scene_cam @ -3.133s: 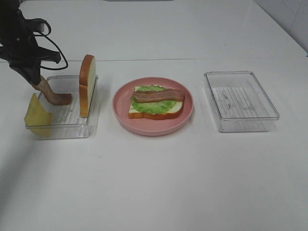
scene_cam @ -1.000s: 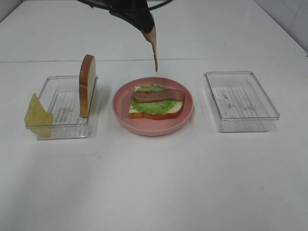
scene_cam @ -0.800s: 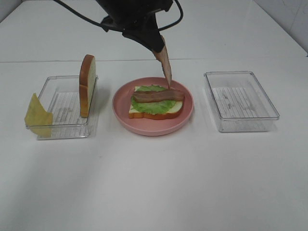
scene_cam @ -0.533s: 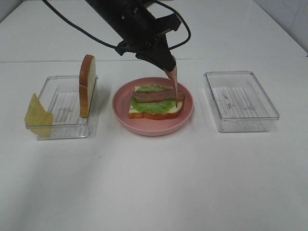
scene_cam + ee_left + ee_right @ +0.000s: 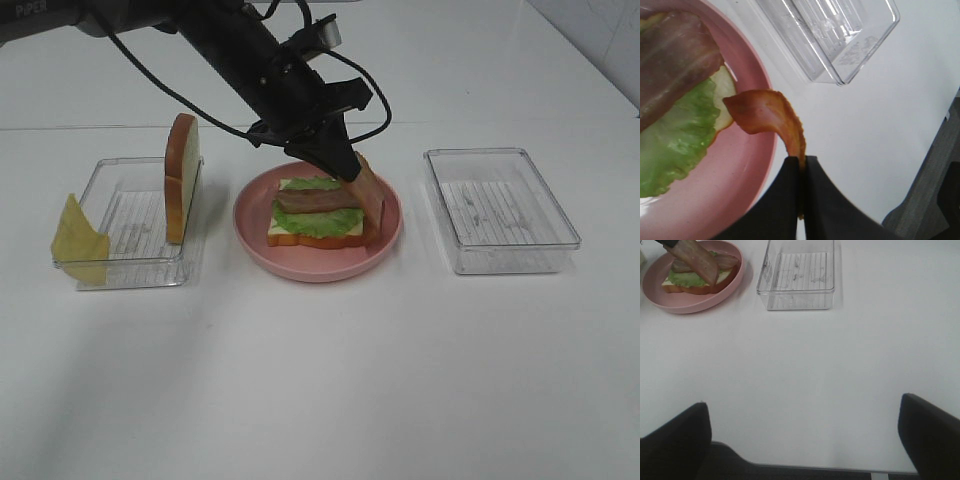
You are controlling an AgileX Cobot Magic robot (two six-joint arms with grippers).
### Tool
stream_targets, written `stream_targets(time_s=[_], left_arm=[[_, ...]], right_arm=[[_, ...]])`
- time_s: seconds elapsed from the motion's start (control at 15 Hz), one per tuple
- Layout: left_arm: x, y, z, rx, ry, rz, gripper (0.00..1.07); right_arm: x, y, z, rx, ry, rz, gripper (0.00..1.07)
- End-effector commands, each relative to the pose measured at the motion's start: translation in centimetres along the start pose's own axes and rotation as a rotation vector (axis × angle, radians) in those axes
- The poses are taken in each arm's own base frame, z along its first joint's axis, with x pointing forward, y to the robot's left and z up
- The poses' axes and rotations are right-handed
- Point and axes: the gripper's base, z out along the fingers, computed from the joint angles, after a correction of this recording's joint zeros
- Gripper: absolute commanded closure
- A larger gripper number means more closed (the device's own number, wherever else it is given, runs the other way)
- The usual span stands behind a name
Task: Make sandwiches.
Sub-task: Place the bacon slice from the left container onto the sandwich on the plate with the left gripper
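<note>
Left claw (image 5: 345,163) pinched tight on one end of a bacon strip (image 5: 368,197); in the left wrist view the fingers (image 5: 790,185) stand nearly together with only the strip between them. Strip slants down from the claw, free end curled at the right-hand end of the sandwich (image 5: 318,220). Can't tell whether the tip rests on the bread or on the plate floor: too tight in both views.

Sandwich is open-faced: base bread, lettuce (image 5: 320,222), and a flat bacon strip (image 5: 315,200) lying lengthwise on top. It sits on the pink plate (image 5: 300,268), with bare plate all round and the widest band at the front.

Left arm crosses in from the back left, above the plate's rear rim, cable looping beside it.

Plate sits between two clear trays, touching neither. The gap to the left tray (image 5: 125,262) looks about the same as the gap to the right tray (image 5: 500,152). Left tray holds an upright bread slice (image 5: 181,175) against its right wall and a cheese slice (image 5: 78,238) leaning at the front-left corner. Broad white counter (image 5: 320,380) runs in front of all three.

Right claw (image 5: 802,401) spread wide, holding nothing, hanging over the counter near its front edge, well apart from tray and plate.
</note>
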Motion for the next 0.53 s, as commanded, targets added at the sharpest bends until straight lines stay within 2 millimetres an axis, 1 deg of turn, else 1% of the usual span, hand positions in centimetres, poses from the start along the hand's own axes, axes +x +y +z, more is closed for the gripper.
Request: stream_targets(time_s=[0.07,0.27,0.53], left_arm=[[-0.6,0.6,-0.6,-0.075,-0.027,0.029,1.07],[-1.4,0.8,-1.7,-0.178,-0.057,0.058,1.07],[-1.3,1.4,-1.7,-0.245,-0.040,0.080,1.07]], right_arm=[[0.3,0.0,-0.2,-0.003,-0.036,-0.008,0.11],[0.3,0.0,-0.2,-0.003,-0.036,-0.008,0.11],[0.3,0.0,-0.2,-0.003,-0.036,-0.008,0.11]])
